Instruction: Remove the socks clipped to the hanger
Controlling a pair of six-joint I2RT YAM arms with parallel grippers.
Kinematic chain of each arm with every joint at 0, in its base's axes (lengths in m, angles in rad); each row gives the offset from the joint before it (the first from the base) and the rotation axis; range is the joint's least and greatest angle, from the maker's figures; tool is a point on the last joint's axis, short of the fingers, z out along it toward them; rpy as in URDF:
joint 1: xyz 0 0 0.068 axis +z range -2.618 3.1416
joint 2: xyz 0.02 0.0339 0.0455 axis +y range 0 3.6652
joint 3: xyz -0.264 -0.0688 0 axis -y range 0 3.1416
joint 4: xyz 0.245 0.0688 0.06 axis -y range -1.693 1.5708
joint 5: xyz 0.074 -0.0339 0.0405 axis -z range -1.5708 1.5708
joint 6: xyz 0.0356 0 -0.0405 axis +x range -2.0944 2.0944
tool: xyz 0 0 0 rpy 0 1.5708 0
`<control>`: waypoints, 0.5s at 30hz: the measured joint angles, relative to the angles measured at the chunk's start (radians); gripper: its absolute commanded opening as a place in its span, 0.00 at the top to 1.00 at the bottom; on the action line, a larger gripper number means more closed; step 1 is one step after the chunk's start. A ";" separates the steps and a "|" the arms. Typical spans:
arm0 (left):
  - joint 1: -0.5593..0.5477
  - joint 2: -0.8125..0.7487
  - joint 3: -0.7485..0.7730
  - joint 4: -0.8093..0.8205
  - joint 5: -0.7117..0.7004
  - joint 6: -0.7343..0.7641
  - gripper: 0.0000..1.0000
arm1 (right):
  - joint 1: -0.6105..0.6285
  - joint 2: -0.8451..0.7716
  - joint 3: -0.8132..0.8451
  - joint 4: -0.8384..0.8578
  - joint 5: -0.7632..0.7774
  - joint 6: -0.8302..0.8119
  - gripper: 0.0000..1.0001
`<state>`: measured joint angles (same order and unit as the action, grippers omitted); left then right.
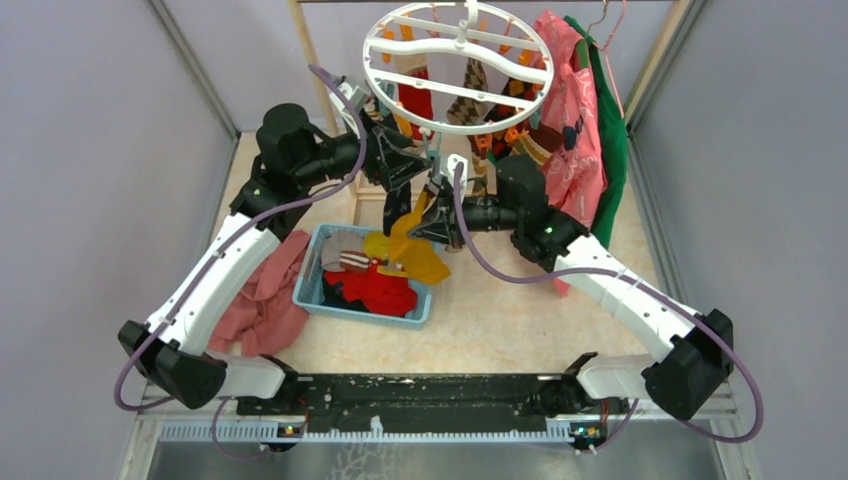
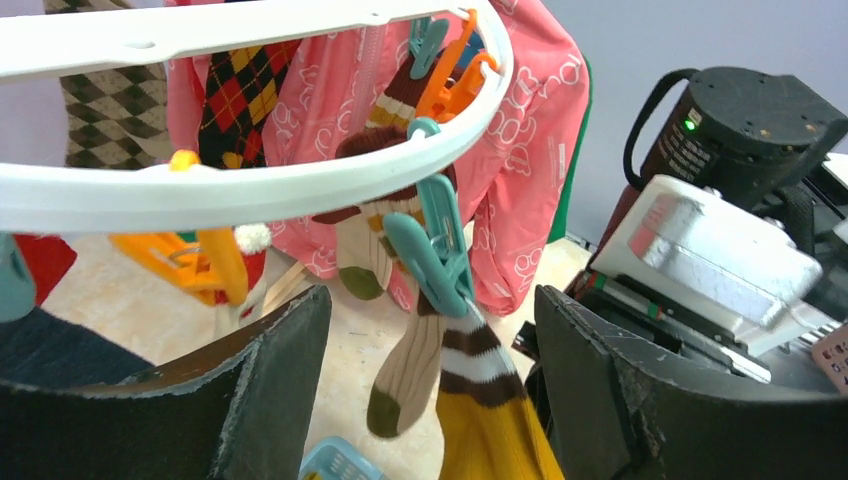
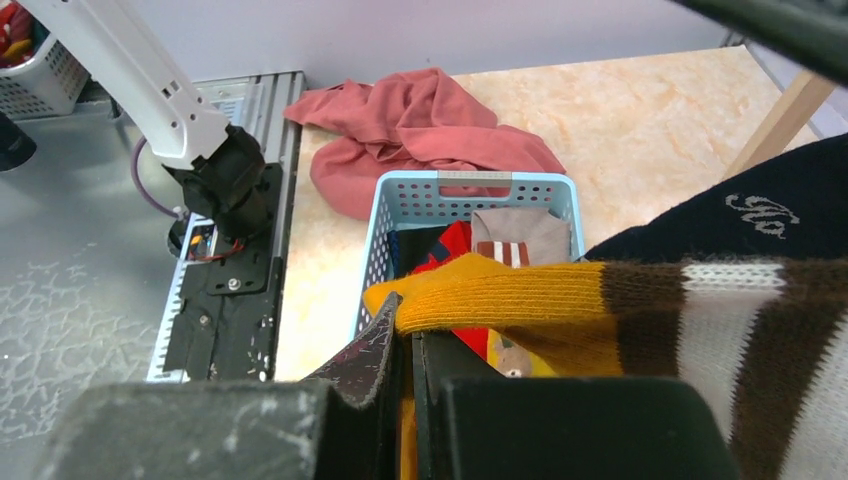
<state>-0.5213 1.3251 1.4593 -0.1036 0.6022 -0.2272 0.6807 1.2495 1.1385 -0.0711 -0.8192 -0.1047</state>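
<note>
The white ring hanger hangs at the top centre with several socks clipped to it. In the left wrist view its rim crosses the frame, and a teal clip holds a mustard yellow sock with brown and white stripes; a beige sock hangs behind it. My left gripper is open, its fingers on either side of the mustard yellow sock. My right gripper is shut on the mustard yellow sock lower down, above the basket. In the top view this sock hangs between both grippers.
A light blue basket holds red, striped and other socks below the hanger. A pinkish-red cloth heap lies left of it. Pink and green garments hang at the right. Wooden frame posts stand behind.
</note>
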 measured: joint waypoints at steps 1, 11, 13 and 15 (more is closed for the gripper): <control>-0.006 0.009 0.010 -0.006 -0.009 -0.002 0.18 | 0.000 0.000 0.000 0.000 -0.003 0.000 1.00; -0.086 0.086 0.158 -0.127 -0.215 -0.006 0.15 | 0.000 0.003 0.001 0.001 0.021 0.029 1.00; -0.093 0.093 0.177 -0.146 -0.264 -0.004 0.14 | 0.000 0.006 0.001 0.002 0.026 0.033 1.00; -0.104 0.101 0.194 -0.163 -0.313 0.001 0.13 | 0.000 0.012 0.002 0.003 0.029 0.039 1.00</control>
<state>-0.6250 1.4258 1.6531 -0.2661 0.2890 -0.2264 0.6807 1.2617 1.1408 -0.0681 -0.7906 -0.0658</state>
